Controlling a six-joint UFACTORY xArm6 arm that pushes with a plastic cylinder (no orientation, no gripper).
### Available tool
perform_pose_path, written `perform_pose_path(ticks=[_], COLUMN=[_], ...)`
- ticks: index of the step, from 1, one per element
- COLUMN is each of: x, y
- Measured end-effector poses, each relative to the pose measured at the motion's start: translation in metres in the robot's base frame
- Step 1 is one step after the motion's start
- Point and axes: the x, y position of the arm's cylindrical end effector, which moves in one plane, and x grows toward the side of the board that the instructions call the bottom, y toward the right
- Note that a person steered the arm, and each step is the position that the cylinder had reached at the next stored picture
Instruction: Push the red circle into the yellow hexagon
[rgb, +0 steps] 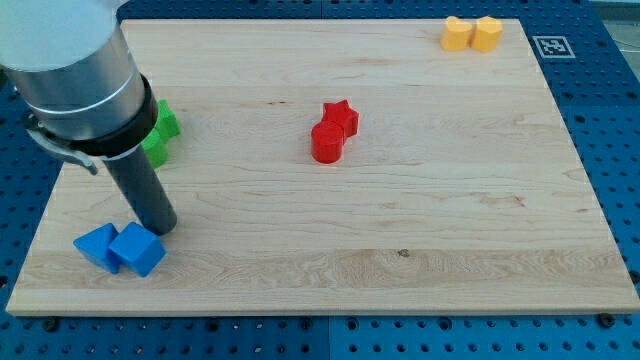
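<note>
The red circle (326, 142) stands near the board's middle, touching a red star (342, 117) just above and to its right. Two yellow blocks sit together at the view's top right; the right one (487, 34) looks like the hexagon, the left one (457, 34) has a shape I cannot make out. My tip (160, 229) rests on the board at the view's lower left, right above the blue blocks and far left of the red circle.
Two blue blocks (120, 248) lie together at the lower left, just below my tip. Green blocks (161, 133) sit at the left, partly hidden behind the arm. The wooden board (400, 250) ends on a blue pegboard.
</note>
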Motion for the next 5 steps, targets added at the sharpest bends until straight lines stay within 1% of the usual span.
perform_pose_path(ticks=[1,2,3,4,5], x=[-0.028,-0.034,-0.055,-0.08,-0.093], y=[0.031,0.055,0.08,0.117,0.158])
